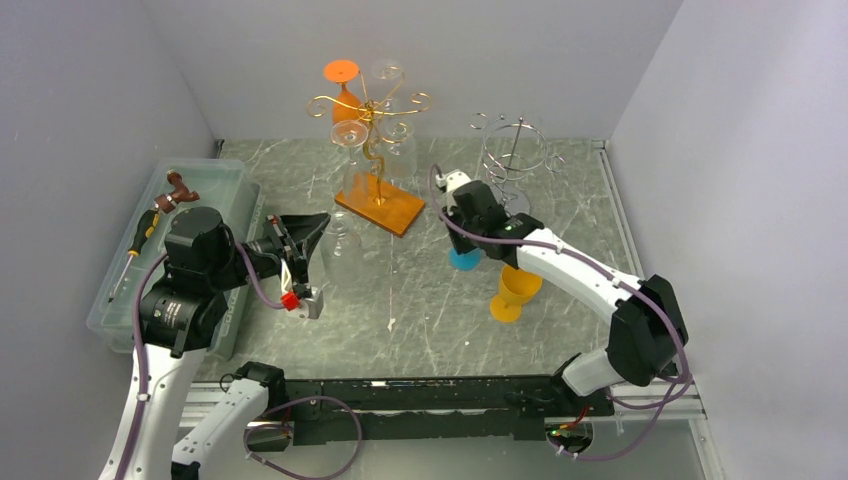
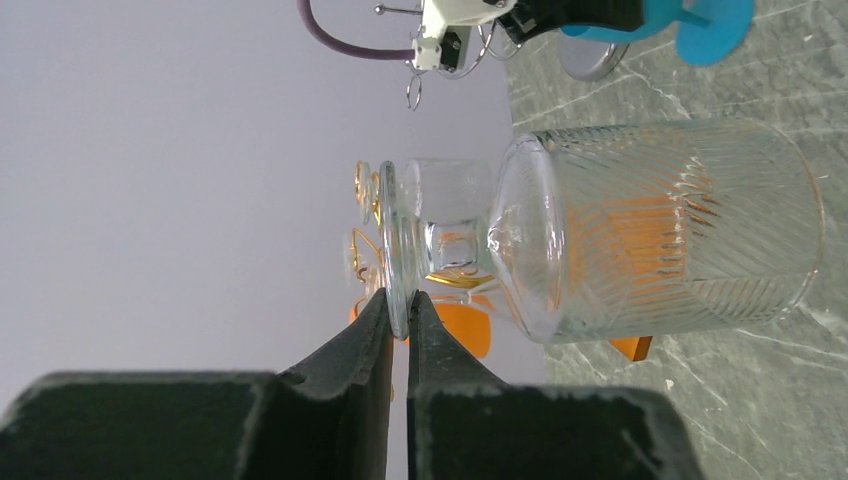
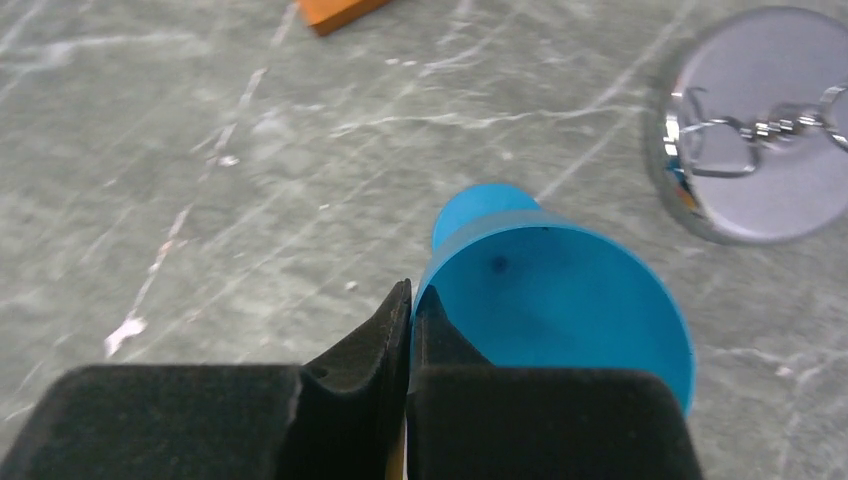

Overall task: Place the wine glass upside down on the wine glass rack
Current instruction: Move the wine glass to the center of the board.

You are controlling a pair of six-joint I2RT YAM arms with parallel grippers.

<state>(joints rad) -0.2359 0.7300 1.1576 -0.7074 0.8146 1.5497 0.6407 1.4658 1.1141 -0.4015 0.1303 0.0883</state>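
A clear ribbed wine glass (image 1: 341, 252) (image 2: 650, 230) hangs upside down, its mouth toward the table. My left gripper (image 1: 322, 228) (image 2: 398, 305) is shut on the edge of its round foot (image 2: 400, 240). I cannot tell whether its rim touches the table. A blue wine glass (image 1: 464, 259) (image 3: 560, 290) stands upright, and my right gripper (image 1: 466, 238) (image 3: 411, 295) is shut on its rim, one finger inside and one outside. The gold wire rack (image 1: 375, 110) on an orange base (image 1: 380, 208) holds an orange glass (image 1: 344, 90) and clear glasses upside down.
A yellow-orange goblet (image 1: 515, 291) stands upright near my right forearm. A silver wire rack (image 1: 515, 150) with a round metal base (image 3: 770, 130) stands at the back right. At the left edge sits a clear bin (image 1: 215, 180) with a screwdriver (image 1: 140, 240). Grey walls close in on three sides.
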